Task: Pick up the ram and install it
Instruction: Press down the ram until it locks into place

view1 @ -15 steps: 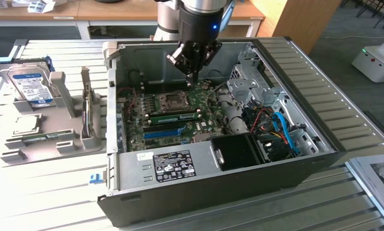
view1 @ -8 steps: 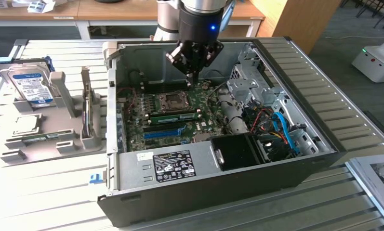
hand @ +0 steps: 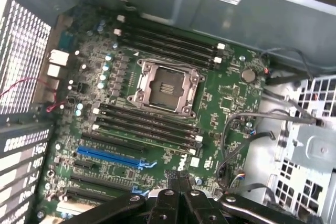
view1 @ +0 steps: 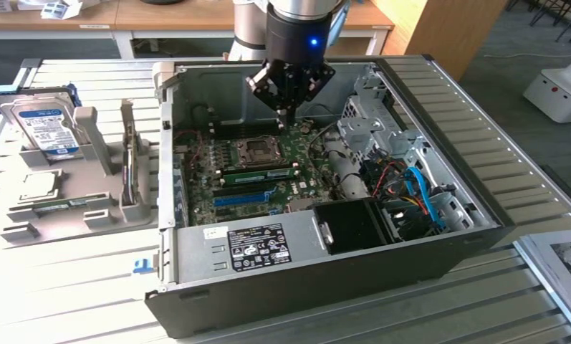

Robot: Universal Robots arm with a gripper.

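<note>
While the gripper (view1: 283, 115) hangs pressed together and empty over the motherboard (view1: 256, 175), the ram (view1: 258, 174) sits seated in its slot (beside the socket (view1: 256, 150)), apparently installed.

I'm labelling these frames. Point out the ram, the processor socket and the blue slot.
ram (view1: 258, 172), exterior view, middle of the green stick.
processor socket (hand: 165, 86), wrist view, its centre.
blue slot (hand: 109, 157), wrist view, mid-length.

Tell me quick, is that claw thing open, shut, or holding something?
End effector: shut, holding nothing that can be seen, hanging over the motherboard inside the open computer case.
</note>
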